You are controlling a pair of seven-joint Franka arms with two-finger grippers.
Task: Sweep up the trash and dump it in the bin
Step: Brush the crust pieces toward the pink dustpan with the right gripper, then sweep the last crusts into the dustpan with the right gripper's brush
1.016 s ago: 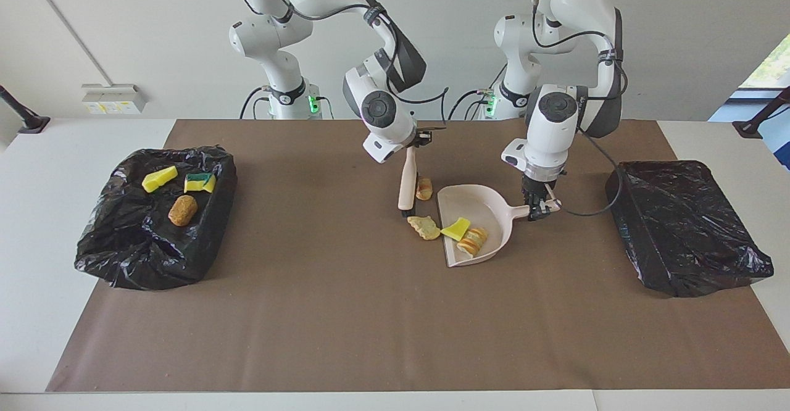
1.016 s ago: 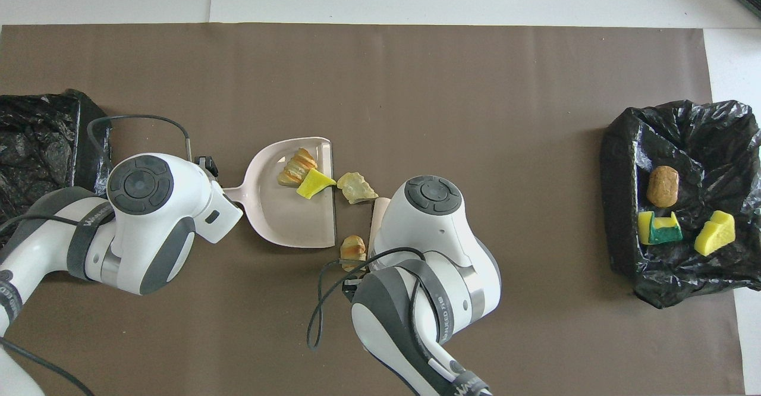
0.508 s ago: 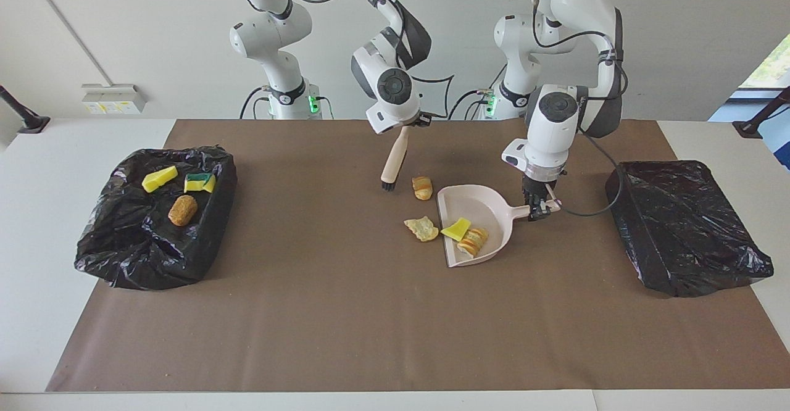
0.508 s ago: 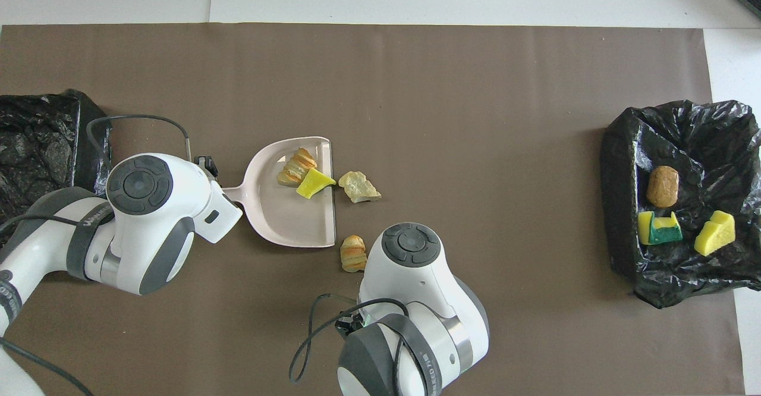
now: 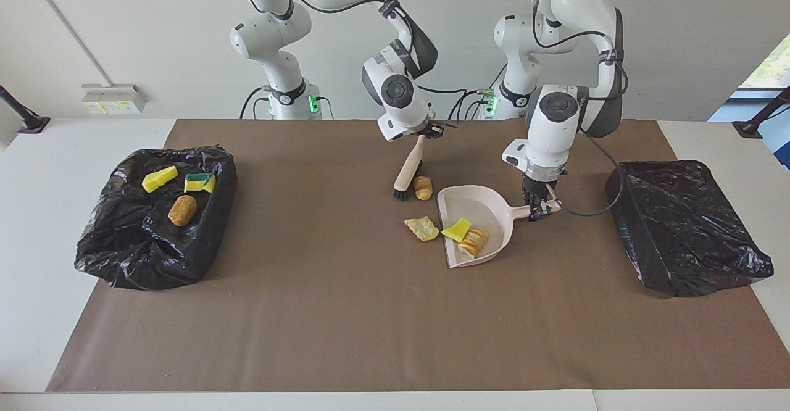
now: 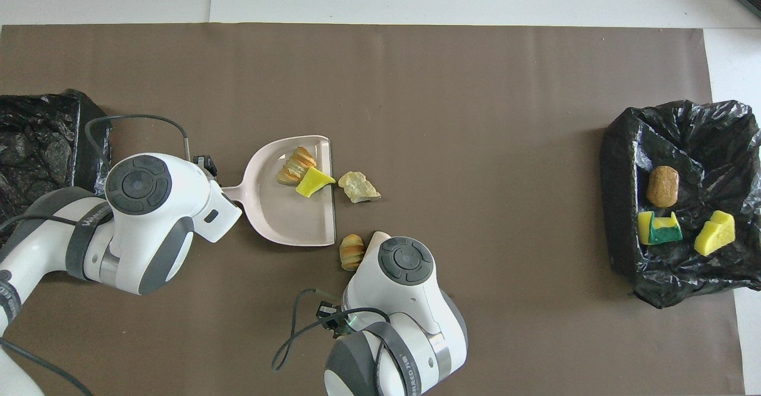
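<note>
A pink dustpan [image 5: 487, 210] [image 6: 285, 220] lies mid-mat, my left gripper [image 5: 538, 208] shut on its handle. In it lie a yellow sponge scrap [image 5: 455, 230] [image 6: 314, 181] and a bread-like chunk [image 5: 473, 241] [image 6: 295, 166]. A pale yellow piece [image 5: 421, 228] [image 6: 358, 187] rests on the mat at the pan's mouth. Another bread chunk [image 5: 423, 187] [image 6: 351, 251] lies nearer the robots. My right gripper [image 5: 432, 132] is shut on a brush [image 5: 408, 170], which slants down with its bristles beside that chunk. In the overhead view the arms' wrists hide both grippers.
An open black-lined bin [image 5: 111, 244] [image 6: 618, 164] at the right arm's end holds two sponge pieces and a brown chunk. A second black-bagged bin [image 5: 685, 226] [image 6: 35, 140] sits at the left arm's end. A cable loops by the pan handle.
My right arm lifted the brush from beside the pale piece, swung it toward the robots, and lowered it beside the loose bread chunk. The dustpan and left arm stayed put.
</note>
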